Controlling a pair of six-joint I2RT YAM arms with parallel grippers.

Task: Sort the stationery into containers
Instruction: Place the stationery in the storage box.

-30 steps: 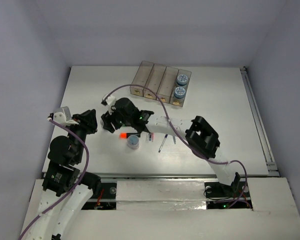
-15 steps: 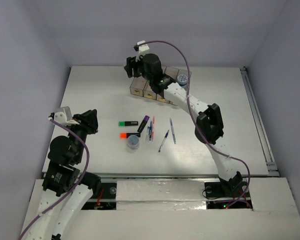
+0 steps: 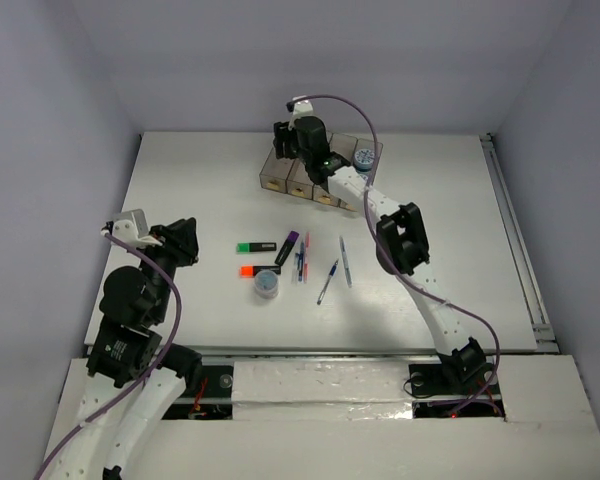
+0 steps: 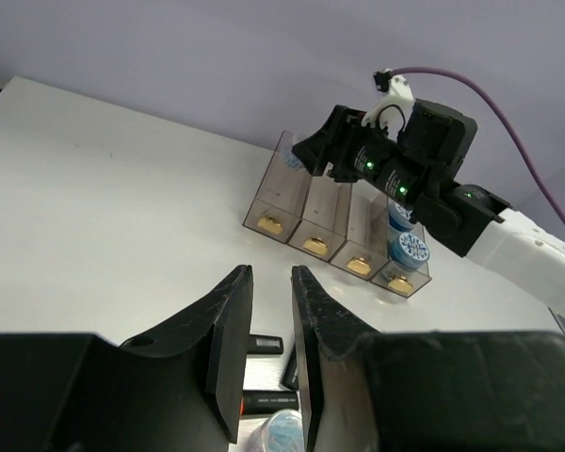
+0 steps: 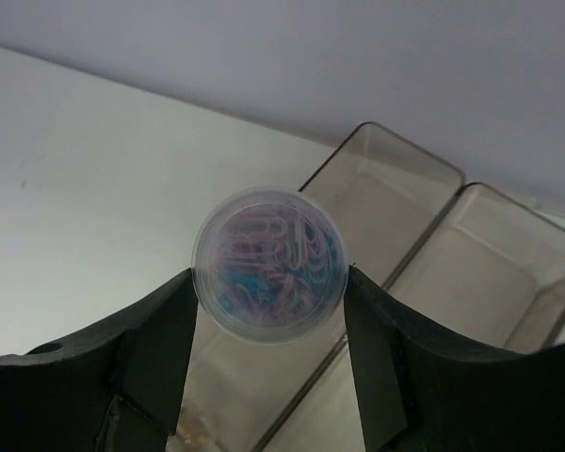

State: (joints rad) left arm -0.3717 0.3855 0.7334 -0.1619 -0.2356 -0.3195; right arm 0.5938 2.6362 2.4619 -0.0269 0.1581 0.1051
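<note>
No readable text, label, brand or number on the containers or elsewhere.

A white table fills the middle of the overhead view. Pale lavender-grey walls enclose it from 9 through 12 to 3 o'clock. A metal rail runs along the table's 3 o'clock edge. At 6 o'clock a white ledge lies just beside the table's near edge, a crinkled silvery strip along its front.
</note>
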